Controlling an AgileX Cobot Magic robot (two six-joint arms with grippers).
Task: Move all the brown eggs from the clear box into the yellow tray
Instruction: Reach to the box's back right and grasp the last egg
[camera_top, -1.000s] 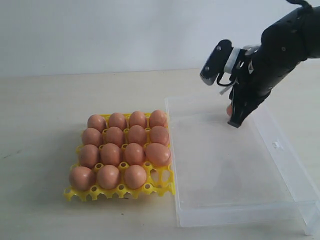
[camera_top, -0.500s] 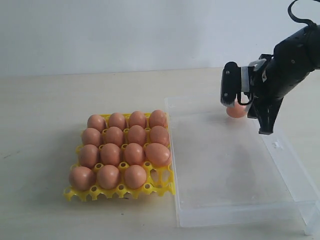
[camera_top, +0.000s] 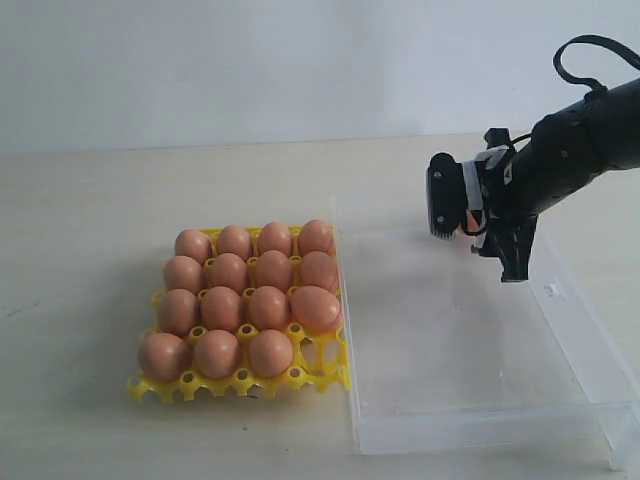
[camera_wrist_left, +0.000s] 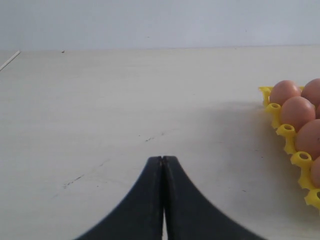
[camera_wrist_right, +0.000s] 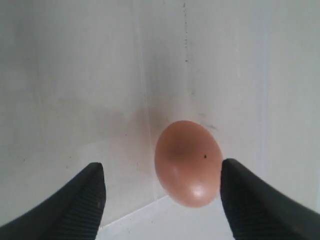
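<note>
Underneath all, the table (camera_top: 100, 200): pale, bare at its far left. On its right side, the clear box (camera_top: 480, 432): lies flat, one long wall just beside the yellow tray (camera_top: 215, 388). In that yellow tray, fifteen brown eggs (camera_top: 221, 308): sit one to a cup, leaving only the near corner cup (camera_top: 318, 352) next to the box unfilled. Over the far part of the box, the right arm (camera_top: 570, 150): black, bent downward. At its end, the right gripper (camera_wrist_right: 162, 165): spread wide, pinching nothing, one finger on either side of the sixteenth egg (camera_wrist_right: 187, 162). Away over bare tabletop beside the tray's edge, the left gripper (camera_wrist_left: 162, 165): pressed together, holding nothing. Smallest, that sixteenth egg: lies inside the clear box close to its far wall; cannot tell whether either finger touches it.
</note>
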